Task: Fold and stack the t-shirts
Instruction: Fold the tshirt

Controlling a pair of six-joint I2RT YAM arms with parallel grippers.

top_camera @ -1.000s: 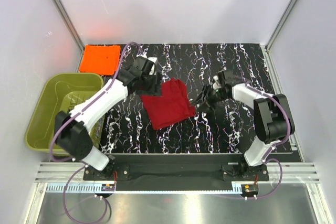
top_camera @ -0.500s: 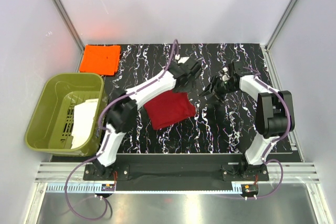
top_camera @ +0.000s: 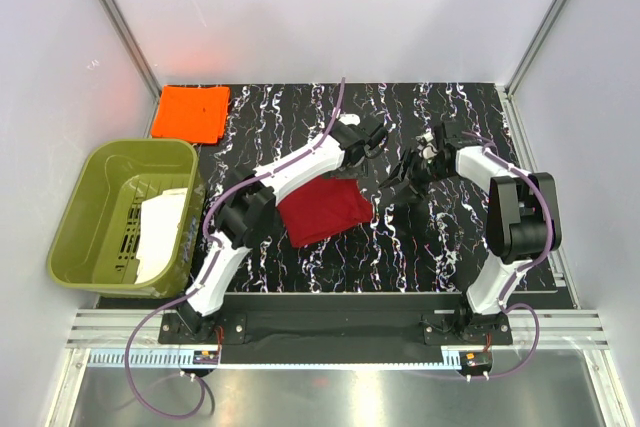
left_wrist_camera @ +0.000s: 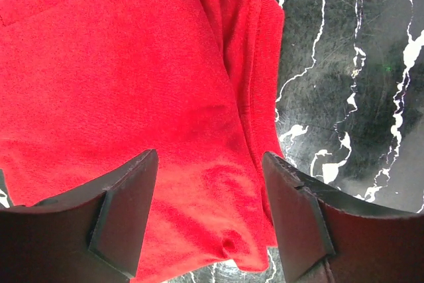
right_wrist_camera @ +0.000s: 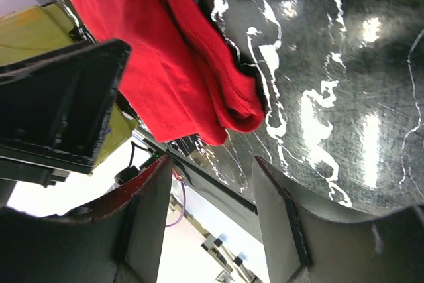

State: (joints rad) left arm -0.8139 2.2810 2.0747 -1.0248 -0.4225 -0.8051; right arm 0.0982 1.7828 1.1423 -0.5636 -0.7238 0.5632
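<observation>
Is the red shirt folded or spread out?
Neither: the red t-shirt lies loosely bunched, layered edges showing in the left wrist view.

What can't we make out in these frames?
- Top view: far edge of the loosely bunched dark crimson red cloth t-shirt, under the left arm.
- Left wrist view: that t-shirt's outline, cut off by the top and left edges.
- Top view: white item in the olive-green plastic tub, too small to identify.

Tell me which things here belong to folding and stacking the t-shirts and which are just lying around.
Part of the job:
red t-shirt, loosely bunched, mid-table
orange t-shirt, folded, far left corner

Just lying about:
olive-green tub, at the left edge
white item inside it
</observation>
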